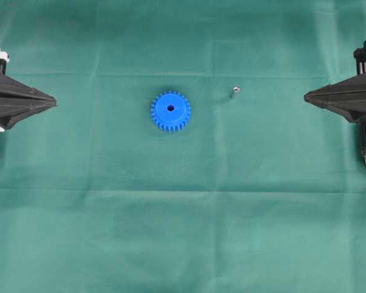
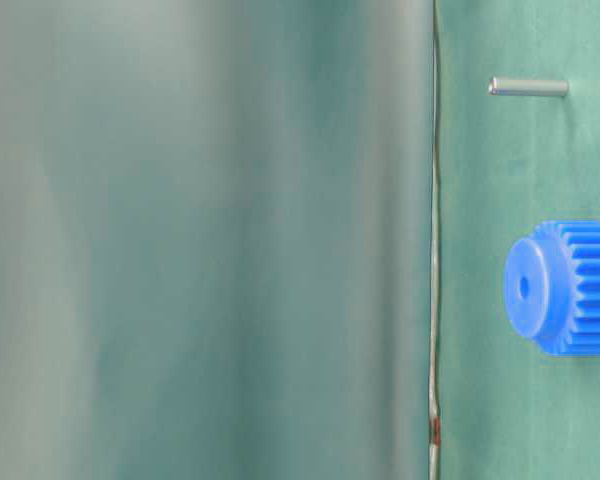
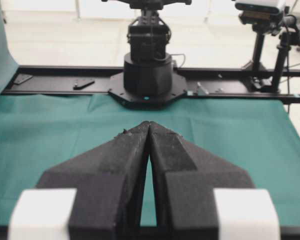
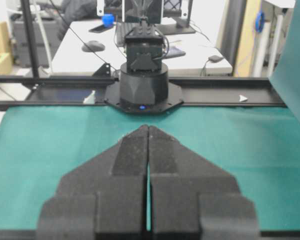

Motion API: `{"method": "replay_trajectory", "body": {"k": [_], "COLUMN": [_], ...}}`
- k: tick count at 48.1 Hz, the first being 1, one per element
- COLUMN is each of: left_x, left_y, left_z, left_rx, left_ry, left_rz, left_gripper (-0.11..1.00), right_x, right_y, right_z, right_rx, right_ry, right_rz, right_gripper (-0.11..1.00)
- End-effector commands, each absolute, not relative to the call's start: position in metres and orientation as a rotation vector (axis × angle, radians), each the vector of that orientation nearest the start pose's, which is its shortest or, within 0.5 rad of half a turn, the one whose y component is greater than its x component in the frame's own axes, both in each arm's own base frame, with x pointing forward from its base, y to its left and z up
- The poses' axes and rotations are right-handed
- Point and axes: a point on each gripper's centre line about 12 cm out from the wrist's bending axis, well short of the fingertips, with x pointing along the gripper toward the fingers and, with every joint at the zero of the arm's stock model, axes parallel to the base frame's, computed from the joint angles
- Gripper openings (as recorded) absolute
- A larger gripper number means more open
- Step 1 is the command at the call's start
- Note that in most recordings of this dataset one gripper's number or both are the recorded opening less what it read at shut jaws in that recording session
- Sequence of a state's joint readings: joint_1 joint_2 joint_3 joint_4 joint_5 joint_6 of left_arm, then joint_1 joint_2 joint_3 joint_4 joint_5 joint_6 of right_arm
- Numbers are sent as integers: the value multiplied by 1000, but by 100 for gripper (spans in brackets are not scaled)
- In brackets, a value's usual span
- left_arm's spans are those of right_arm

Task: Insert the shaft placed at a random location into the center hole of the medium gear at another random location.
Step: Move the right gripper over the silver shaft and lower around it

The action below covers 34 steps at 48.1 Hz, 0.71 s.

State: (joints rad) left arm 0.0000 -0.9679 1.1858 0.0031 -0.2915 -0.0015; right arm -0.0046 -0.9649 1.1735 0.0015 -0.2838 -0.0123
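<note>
Holding: nothing. My left gripper (image 1: pixel 53 100) and my right gripper (image 1: pixel 306 96) are each pressed tip to tip with no gap, and both wrist views show bare cloth and the opposite arm's base past the fingertips.
Nearest to my right fingers: the shaft (image 1: pixel 235 92), standing upright on the green cloth (image 1: pixel 183 232), some way ahead of the right tips and slightly off their line.
Next out: the medium gear (image 1: pixel 171 111), lying flat, hub up, beyond the shaft from the right side and roughly between my two grippers, closer to the left tips than the shaft is.
Centre hole: the center hole (image 1: pixel 171 108) is dark, open and unfilled.
Risk, pickup: I judge the pin may tip or skid on the cloth if one finger touches first, since it is tiny and stands upright.
Risk, grasp: pinched off-centre, it could tilt and miss the hole.
Risk, insertion: the light gear may slide under a misaligned push unless my left fingers steady it.
Containers: none in view; the hole is the only receptacle, and it is empty.
</note>
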Motion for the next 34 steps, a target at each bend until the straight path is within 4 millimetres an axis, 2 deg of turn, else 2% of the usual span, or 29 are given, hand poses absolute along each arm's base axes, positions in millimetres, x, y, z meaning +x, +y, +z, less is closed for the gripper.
{"method": "replay_trajectory", "body": {"k": [1, 10, 27, 30, 34], "left_x": [203, 205, 204, 204, 204], "left_y": [-3, -4, -4, -4, -4], "left_z": [303, 303, 303, 304, 304], "left_rx": [10, 10, 10, 10, 10], "left_ry": [-89, -80, -80, -83, -83], "left_rz": [-18, -21, -21, -21, -19], "left_gripper": [0, 0, 0, 0, 0], "right_x": [202, 209, 227, 231, 239], "right_y": [-1, -5, -22, -27, -36], "right_z": [297, 293, 263, 254, 241], "right_rx": [0, 9, 33, 45, 65], "right_ry": [-83, -17, 112, 147, 200], "right_rz": [-4, -26, -99, -124, -159], "right_gripper": [1, 1, 1, 5, 18]}}
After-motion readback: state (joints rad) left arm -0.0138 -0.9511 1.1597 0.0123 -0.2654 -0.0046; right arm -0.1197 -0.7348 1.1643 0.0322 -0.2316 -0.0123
